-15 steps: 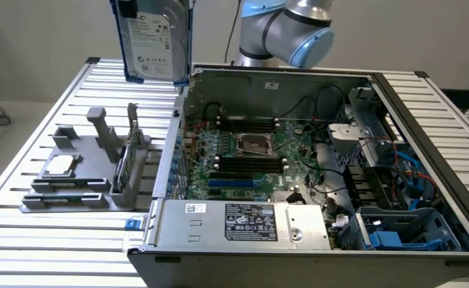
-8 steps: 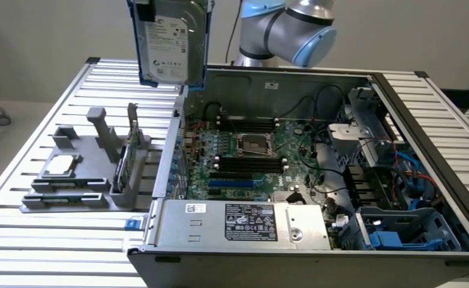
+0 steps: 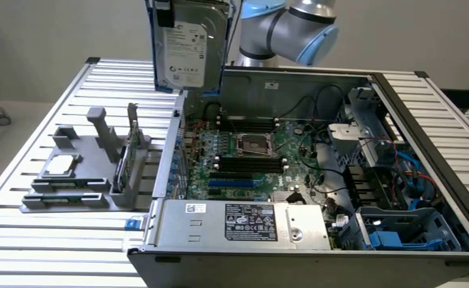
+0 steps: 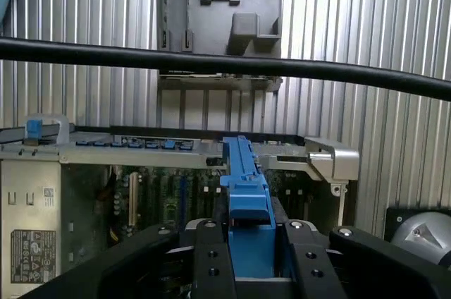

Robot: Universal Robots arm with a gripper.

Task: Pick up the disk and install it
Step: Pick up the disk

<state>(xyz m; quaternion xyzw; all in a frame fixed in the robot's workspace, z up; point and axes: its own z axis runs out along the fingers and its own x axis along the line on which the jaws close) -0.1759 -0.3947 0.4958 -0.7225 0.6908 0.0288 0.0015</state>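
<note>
Disk seen in the exterior view, hanging upright at about 11 o'clock in the picture, clear of the surface and above the far-left corner of the open computer case. Its white label faces the camera, and the blue carrier shows along its edges. The arm stands just beside it at 1 o'clock. Inside the case, the motherboard lies at the centre, the power supply at 6 o'clock and a blue drive bay at 4 o'clock. A grey fixture rests on the slatted surface at 9 o'clock from the case; it carries a square chip and an upright circuit card.

Wrist view, looking down past the gripper: the two black fingers stand partly closed, pressed against either side of the disk's blue carrier, which is gripped edge-on between them. A black cable crosses the picture between the camera and the fixture. The case interior lies below the held disk.
</note>
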